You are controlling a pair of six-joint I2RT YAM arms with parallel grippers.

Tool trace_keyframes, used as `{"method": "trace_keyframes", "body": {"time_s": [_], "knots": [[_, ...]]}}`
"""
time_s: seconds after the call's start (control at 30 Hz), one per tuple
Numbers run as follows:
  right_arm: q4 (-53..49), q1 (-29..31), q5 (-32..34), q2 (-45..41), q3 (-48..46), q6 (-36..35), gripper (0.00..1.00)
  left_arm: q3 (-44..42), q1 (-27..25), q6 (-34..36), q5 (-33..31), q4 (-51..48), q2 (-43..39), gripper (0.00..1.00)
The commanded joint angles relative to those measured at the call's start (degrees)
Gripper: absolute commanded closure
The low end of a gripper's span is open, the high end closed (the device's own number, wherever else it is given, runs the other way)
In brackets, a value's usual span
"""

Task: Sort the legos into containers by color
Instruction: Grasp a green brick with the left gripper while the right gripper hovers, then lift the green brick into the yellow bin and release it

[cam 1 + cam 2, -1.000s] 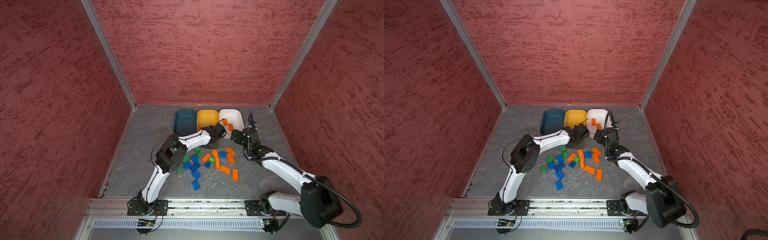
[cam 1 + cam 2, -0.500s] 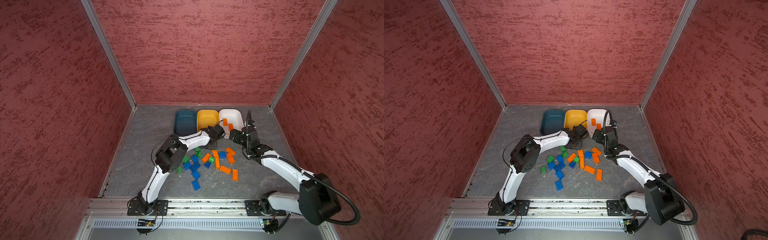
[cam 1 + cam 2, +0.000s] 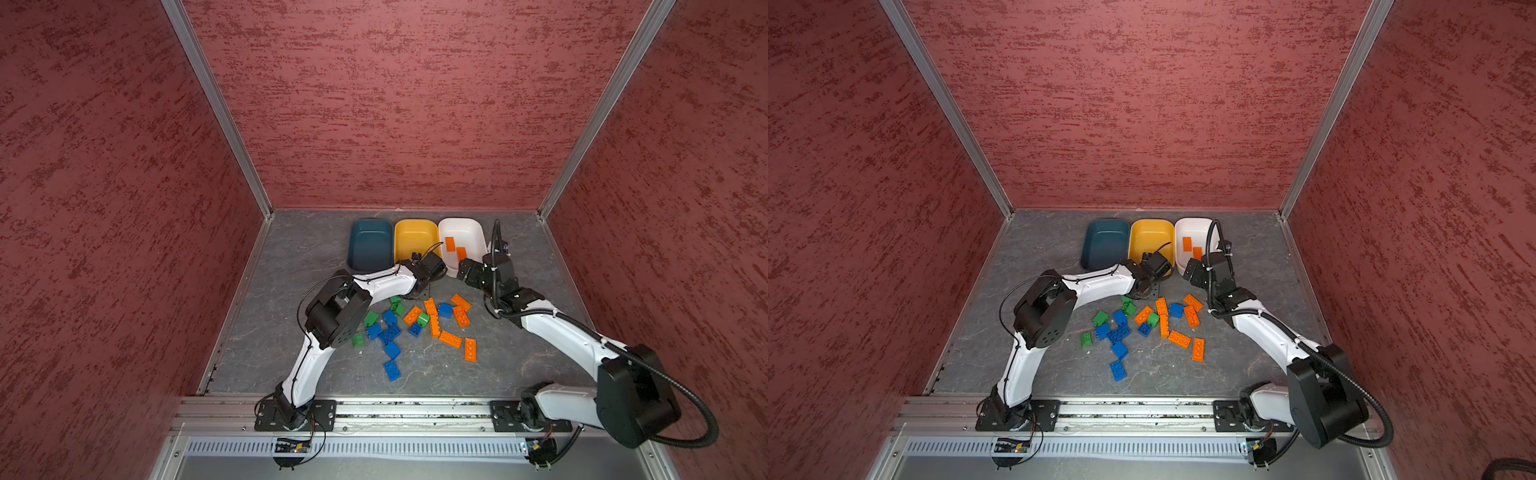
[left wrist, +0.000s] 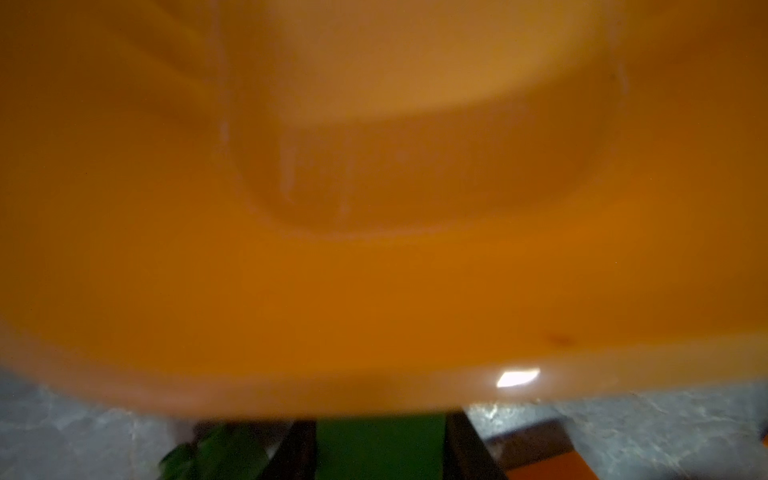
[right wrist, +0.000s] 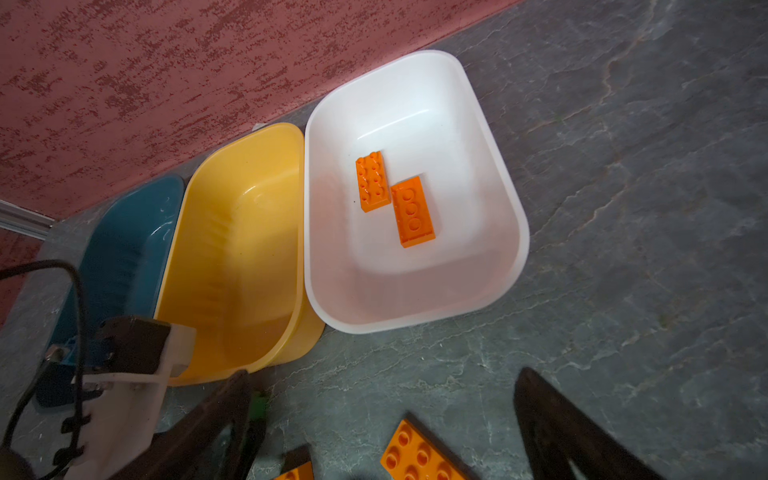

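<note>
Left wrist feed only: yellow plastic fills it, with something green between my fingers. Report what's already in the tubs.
Observer: The white tub holds two orange bricks, both lying flat.
Operator: Noted. I have the green brick pinched here. Now describe the tub I can't see at all.
Observer: The teal tub, left of the yellow tub in both top views, shows no bricks.
Operator: Give me the right gripper.
Observer: The right gripper is open with nothing between its fingers, in front of the white tub's near end.
</note>
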Motion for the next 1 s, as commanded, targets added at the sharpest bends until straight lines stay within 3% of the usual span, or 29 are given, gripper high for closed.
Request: {"method": "trace_keyframes", "body": {"time_s": [0.0,0.13,0.37,0.63,0.83,0.97], "knots": [[-0.25,-0.14,-0.62,0.23,2.24,0.27,0.01,-2.54,-1.07,1.21,-2.35,2.39,-4.87,0.68],[-0.18,-0.14,-1.54,-0.02,2.07,-0.20,0.01,-4.55,-2.64,2.68,-5.19,3.92,-9.14,0.70],[2.15,-0.14,-5.46,-0.21,1.75,-0.87,0.01,-7.54,-4.26,10.88,-8.16,18.33,-14.51,0.72],[2.62,-0.14,-5.69,-0.17,2.08,-0.17,0.01,7.98,1.75,16.83,-7.12,18.71,-1.67,0.72],[0.29,-0.14,-5.12,-0.39,2.33,0.06,0.01,18.35,5.84,15.03,-2.96,13.89,6.35,0.64],[-0.16,-0.14,-5.28,-0.43,2.45,0.27,0.01,19.94,6.58,15.16,-0.29,13.31,7.17,0.51]]}}
